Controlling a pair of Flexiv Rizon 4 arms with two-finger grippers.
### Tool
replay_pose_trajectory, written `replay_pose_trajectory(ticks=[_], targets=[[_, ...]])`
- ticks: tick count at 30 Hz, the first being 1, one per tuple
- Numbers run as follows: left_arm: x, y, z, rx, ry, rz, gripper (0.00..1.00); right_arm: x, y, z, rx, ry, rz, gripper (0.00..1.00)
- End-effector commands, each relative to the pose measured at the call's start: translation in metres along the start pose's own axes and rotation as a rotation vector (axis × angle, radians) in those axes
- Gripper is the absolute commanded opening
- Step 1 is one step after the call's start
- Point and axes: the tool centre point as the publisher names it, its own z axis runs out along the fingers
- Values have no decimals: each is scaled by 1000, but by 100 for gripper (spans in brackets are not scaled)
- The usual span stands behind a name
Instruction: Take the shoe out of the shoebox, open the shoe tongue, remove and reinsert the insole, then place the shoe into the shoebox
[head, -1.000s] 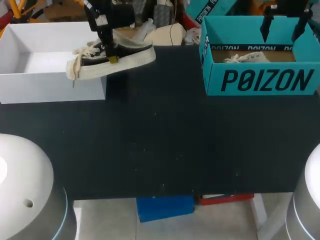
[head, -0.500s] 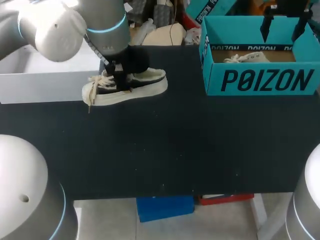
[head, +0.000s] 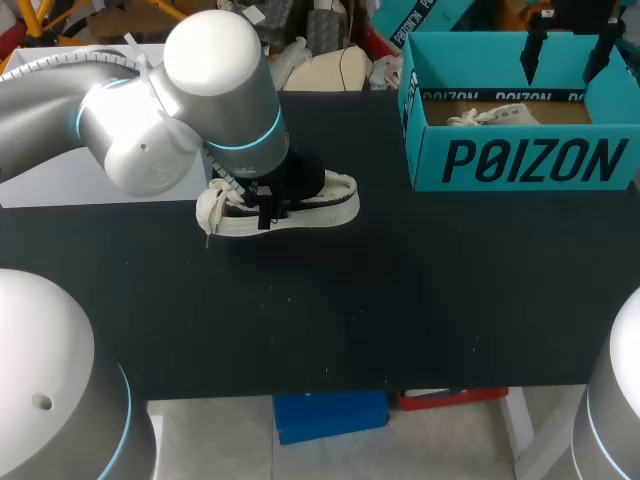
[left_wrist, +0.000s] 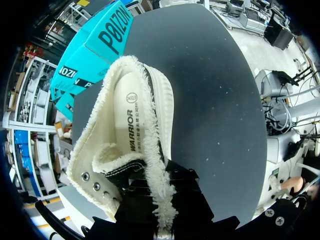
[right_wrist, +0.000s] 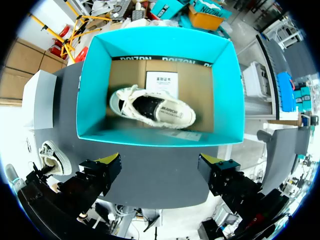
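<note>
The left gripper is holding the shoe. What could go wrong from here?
1. The left gripper pinches the shoe only by its frayed collar edge, so it could tilt or slip as it is handled.
2. The loose laces at the toe might snag.
3. The right gripper hangs open over the teal box, far away; coming to help, it could clip the box wall.

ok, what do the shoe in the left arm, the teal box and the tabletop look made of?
The shoe: canvas-like upper, judging by frayed cream edges and metal eyelets; ribbed off-white sole looks like matte rubber. The teal box: probably cardboard, brown bare floor inside, smooth printed outside. The tabletop: dark, matte, pale specks; material unclear.
</note>
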Motion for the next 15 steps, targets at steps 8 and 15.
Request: replay_pose_trajectory(ticks=[8, 15], targets=[[-6, -19, 43, -59, 73, 5, 0, 0, 0, 0, 0, 1, 1, 100], [-4, -19, 60, -87, 103, -10, 0, 0, 0, 0, 0, 1, 1, 100]])
